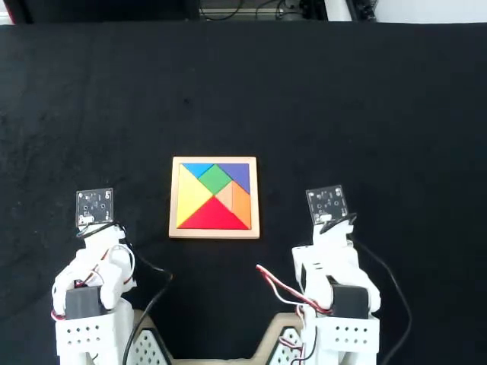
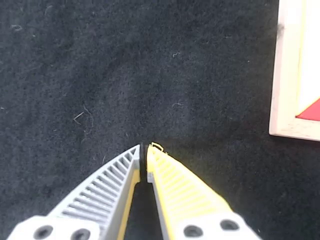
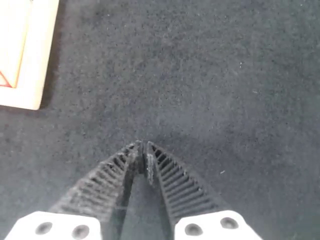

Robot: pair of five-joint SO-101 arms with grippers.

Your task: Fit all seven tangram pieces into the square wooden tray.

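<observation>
The square wooden tray [image 1: 214, 235] lies in the middle of the black table. Coloured tangram pieces fill it: a yellow triangle [image 1: 190, 199], a red triangle [image 1: 213, 217], a blue one [image 1: 198, 169], a green one [image 1: 216, 178], an indigo piece [image 1: 238, 175], an orange piece [image 1: 240, 202] and a pale wood-coloured one [image 1: 225, 198]. My left gripper [image 2: 144, 150] is shut over bare cloth, left of the tray's corner [image 2: 287, 100]. My right gripper [image 3: 142, 149] is shut too, over cloth to the right of the tray's corner [image 3: 30, 65]. Both arms sit folded near the front edge.
Black cloth covers the whole table [image 1: 365, 114]. The left arm's base [image 1: 87, 319] and the right arm's base [image 1: 338, 319] stand at the front, with cables [image 1: 281, 289] between them. Equipment lies beyond the far edge.
</observation>
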